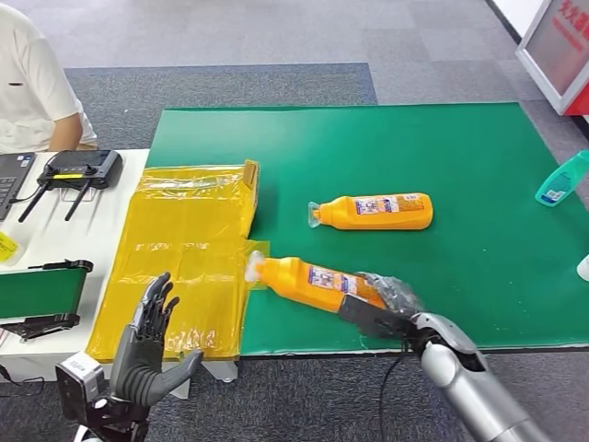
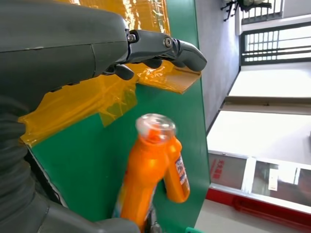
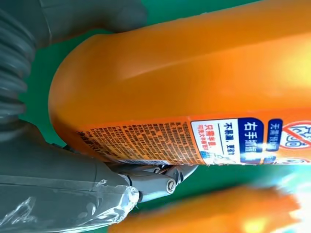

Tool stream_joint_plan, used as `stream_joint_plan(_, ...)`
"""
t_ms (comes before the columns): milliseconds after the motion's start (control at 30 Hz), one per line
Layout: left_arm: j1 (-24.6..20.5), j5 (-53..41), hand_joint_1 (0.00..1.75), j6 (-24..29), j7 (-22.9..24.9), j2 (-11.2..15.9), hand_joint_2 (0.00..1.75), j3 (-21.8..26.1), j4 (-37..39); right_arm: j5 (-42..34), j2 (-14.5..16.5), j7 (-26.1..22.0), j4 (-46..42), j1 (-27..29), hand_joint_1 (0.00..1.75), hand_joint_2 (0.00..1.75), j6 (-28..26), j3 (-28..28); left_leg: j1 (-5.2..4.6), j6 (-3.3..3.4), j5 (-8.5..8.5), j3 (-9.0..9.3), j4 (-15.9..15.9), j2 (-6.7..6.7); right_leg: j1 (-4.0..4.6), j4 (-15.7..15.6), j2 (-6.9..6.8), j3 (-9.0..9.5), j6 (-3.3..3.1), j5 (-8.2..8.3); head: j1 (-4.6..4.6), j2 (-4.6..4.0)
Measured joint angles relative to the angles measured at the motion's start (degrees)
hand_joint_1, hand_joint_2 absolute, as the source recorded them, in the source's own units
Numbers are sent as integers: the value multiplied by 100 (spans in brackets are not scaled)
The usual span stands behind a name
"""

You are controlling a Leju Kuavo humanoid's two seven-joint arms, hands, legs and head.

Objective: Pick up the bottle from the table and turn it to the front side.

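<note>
Two orange bottles with clear caps and blue-and-white labels are in view, one on the green mat [image 1: 417, 157] and one held above it. My right hand [image 1: 386, 308] grips the nearer bottle [image 1: 313, 281] at its base end, its cap pointing left over the edge of the yellow sheet. In the right wrist view this bottle [image 3: 183, 87] is wedged between the thumb and fingers [image 3: 146, 187], label text showing. The left wrist view looks at its capped end [image 2: 152, 174]. The second bottle [image 1: 375, 212] lies on its side farther back. My left hand [image 1: 149, 345] hovers open at the front left, fingers [image 2: 165, 48] spread.
A yellow plastic sheet [image 1: 188, 258] covers the table left of the mat. A teal spray bottle [image 1: 562, 180] lies at the mat's right edge. On the white table at left are a black controller [image 1: 80, 170], a laptop [image 1: 10, 175] and a green-topped device [image 1: 41, 295]. A person [image 1: 35, 83] sits at the back left.
</note>
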Motion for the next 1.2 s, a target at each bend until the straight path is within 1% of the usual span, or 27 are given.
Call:
stream_joint_plan(100,-13,4,0,34,0,22,175,-84,-2,-896,228,-228,-492,528,175,175,223,-258,0,1,-2,-9,0,-5,0,0,-5,-4,3,-6,1,0)
stream_joint_plan(200,-60,25,0,84,7,54,175,-187,-6,-1414,431,-346,-875,881,175,175,360,-477,-1,3,-5,-12,0,-7,-3,0,-5,-6,2,-7,1,0)
stream_joint_plan(400,-143,151,0,132,53,111,175,-381,-10,-1803,763,-433,-1349,1203,175,175,454,-673,-5,7,-8,-12,0,-6,-8,-1,-4,-8,4,-6,1,0)
stream_joint_plan(500,-205,373,0,82,154,114,175,-444,-8,-1916,1017,-514,-1568,1299,175,175,459,-730,-5,4,-6,-12,0,-6,-6,0,-4,-10,4,-6,0,0)
stream_joint_plan(600,-309,541,0,48,279,81,175,-471,-4,-1689,1310,-550,-1790,1383,175,175,361,-736,-4,1,-4,-12,0,-5,-4,0,-4,-12,2,-6,-1,0)
stream_joint_plan(700,-377,585,0,18,322,32,175,-513,-3,-1363,1494,-552,-1960,1450,175,175,237,-685,-3,1,-4,-13,0,-5,-3,0,-4,-12,1,-7,1,0)
stream_joint_plan(800,-413,604,0,-14,328,3,175,-552,-4,-1188,1576,-590,-2060,1503,175,175,176,-630,-4,2,-5,-14,0,-5,-6,0,-4,-12,1,-7,1,0)
stream_joint_plan(933,-499,753,0,-95,379,-4,175,-696,-6,-658,1655,-686,-2204,1565,175,175,-52,-478,-5,4,-6,-15,0,-5,-7,0,-4,-13,2,-7,0,0)
stream_joint_plan(1033,-566,913,0,-144,429,2,175,-804,-5,-464,1719,-698,-2295,1605,175,175,-133,-344,-5,3,-6,-15,0,-5,-7,0,-3,-14,1,-7,-1,0)
stream_joint_plan(1200,-653,1465,0,-276,489,39,175,-952,-5,-176,1765,-740,-2352,1618,175,175,-250,-186,-4,1,-5,-15,0,-5,-5,0,-3,-16,1,-8,0,0)
